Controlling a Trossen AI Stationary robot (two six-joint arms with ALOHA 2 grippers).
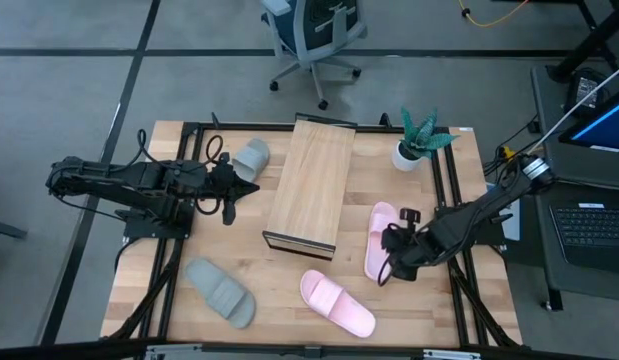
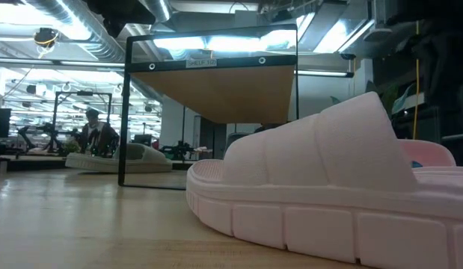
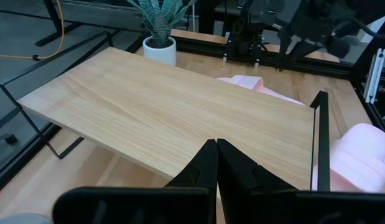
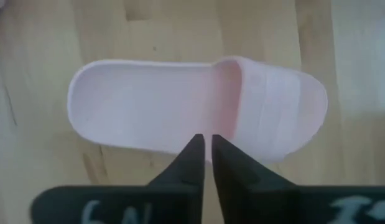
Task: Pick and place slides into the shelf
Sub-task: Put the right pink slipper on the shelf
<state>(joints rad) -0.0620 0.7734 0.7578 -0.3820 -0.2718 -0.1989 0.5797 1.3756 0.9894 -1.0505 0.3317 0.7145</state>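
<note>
Here we see little of the far side of the table from the low view, since the near pink slide point(image 2: 328, 179) fills the foreground, is cut off at the right edge, and hides all but a sliver of the second pink one behind it. The left gripper point(image 1: 229, 192) sits just beside the left long side of the shelf point(image 1: 311, 185), and in its wrist view its fingers point(image 3: 208, 165) meet with no gap, holding nothing. One grey slide point(image 1: 251, 158) lies just beyond that gripper, near the shelf's far left corner, partly masked by the arm; we cannot make out which end is its toe. The other grey slide point(image 1: 221, 291) lies well apart, toward the front left, its long axis running diagonally. The right gripper point(image 1: 391, 243) hovers directly over a pink slide point(image 1: 380, 238), fingers point(image 4: 195, 155) nearly together and nothing between them; they do not touch the foam. That slide's long axis runs roughly parallel to the shelf's, front to back. The second pink slide point(image 1: 337, 302) lies in front of this gripper and to its left, angled, just off the shelf's front corner. The shelf itself runs front to back at mid-table, and we see nothing on its top plank. A potted plant point(image 1: 419, 140) stands beyond the right gripper, by the far edge.
</note>
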